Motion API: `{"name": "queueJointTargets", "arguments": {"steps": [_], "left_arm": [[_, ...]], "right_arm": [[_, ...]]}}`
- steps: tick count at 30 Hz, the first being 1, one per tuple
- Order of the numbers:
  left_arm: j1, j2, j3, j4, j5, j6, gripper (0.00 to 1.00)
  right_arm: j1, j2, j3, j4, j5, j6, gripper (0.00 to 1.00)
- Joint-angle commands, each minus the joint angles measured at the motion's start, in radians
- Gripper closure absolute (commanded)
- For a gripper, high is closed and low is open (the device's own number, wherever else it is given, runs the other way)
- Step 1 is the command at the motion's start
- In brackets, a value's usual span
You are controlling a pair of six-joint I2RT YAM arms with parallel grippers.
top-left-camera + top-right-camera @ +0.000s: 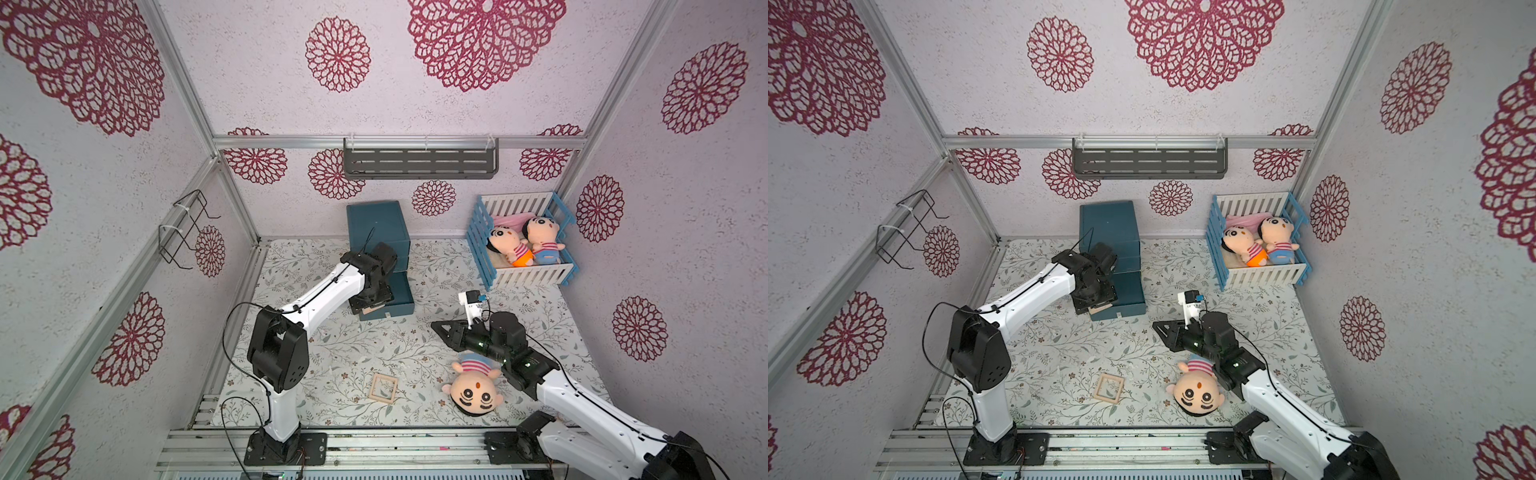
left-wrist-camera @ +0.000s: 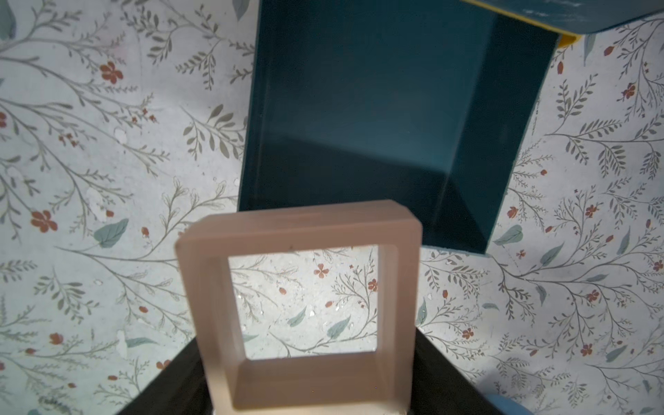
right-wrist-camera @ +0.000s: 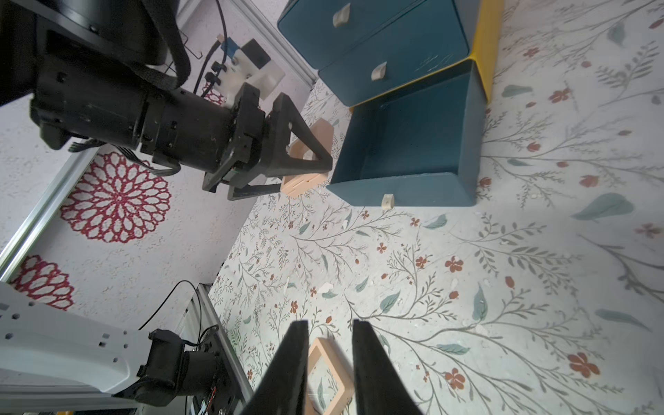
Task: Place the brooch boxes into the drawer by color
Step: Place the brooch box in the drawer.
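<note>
Beside the open drawer [image 3: 406, 188], left tool [image 3: 305, 176] tight on a wood-coloured brooch box [image 2: 298, 230]; right tool [image 3: 330, 325] partly open, empty.

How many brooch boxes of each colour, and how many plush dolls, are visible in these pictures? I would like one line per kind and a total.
Wood-coloured brooch boxes: 2
Plush dolls: 3
Total: 5

Held wooden frame [image 1: 371, 310] mostly hidden under left arm [image 1: 328, 291] in both top views. Loose frame [image 3: 328, 377] partly behind right jaws, cut by picture edge. Doll [image 1: 473, 390] body under right arm [image 1: 582, 403].
</note>
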Motion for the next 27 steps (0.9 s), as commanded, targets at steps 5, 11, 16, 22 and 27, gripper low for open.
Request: {"name": "queueJointTargets", "arguments": {"steps": [5, 11, 16, 22, 27], "left_arm": [[0.012, 0.12, 0.114, 0.031, -0.018, 0.139, 0.53], [0.012, 0.18, 0.145, 0.12, -0.037, 0.113, 0.54], [0.003, 0.222, 0.176, 0.157, -0.046, 0.089, 0.54], [-0.012, 0.29, 0.237, 0.156, -0.036, 0.077, 0.54], [-0.02, 0.345, 0.301, 0.145, -0.04, 0.073, 0.54]], "right_arm": [[-0.006, 0.022, 0.046, 0.034, 0.105, 0.037, 0.73], [-0.012, 0.044, 0.058, 0.042, 0.139, 0.06, 0.73], [-0.025, 0.05, 0.053, 0.045, 0.138, 0.072, 0.73], [-0.034, 0.055, 0.031, 0.074, 0.15, 0.078, 0.72], [-0.038, 0.057, -0.001, 0.138, 0.172, 0.078, 0.72]]}}
